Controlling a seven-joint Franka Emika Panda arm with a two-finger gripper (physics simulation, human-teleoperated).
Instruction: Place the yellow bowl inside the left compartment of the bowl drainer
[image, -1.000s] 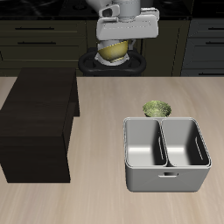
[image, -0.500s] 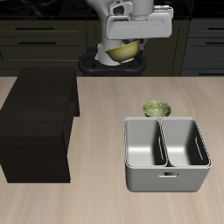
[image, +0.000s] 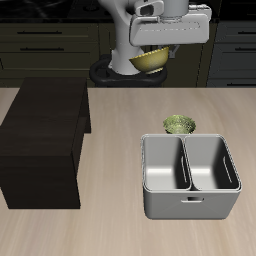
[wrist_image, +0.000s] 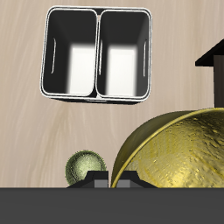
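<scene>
The yellow bowl (image: 150, 60) hangs high above the back of the table, held under my gripper (image: 152, 52), which is shut on its rim. In the wrist view the yellow bowl (wrist_image: 179, 150) fills much of the frame, golden with a speckled inside. The bowl drainer (image: 190, 175) is a grey metal tub with two deep compartments, standing near the table's front edge; both compartments look empty. The wrist view shows the bowl drainer (wrist_image: 99, 93) from above, well apart from the bowl. My fingertips show at the bottom of the wrist view.
A small olive-green bowl (image: 178, 125) sits just behind the drainer, also seen as the green bowl (wrist_image: 86, 167) in the wrist view. A dark brown-black cabinet block (image: 42, 145) stands on the table beside the drainer, its corner (wrist_image: 213, 61) showing in the wrist view.
My gripper has carried the yellow bowl sideways toward the drainer's side of the table and slightly higher. Nothing on the table moved.
</scene>
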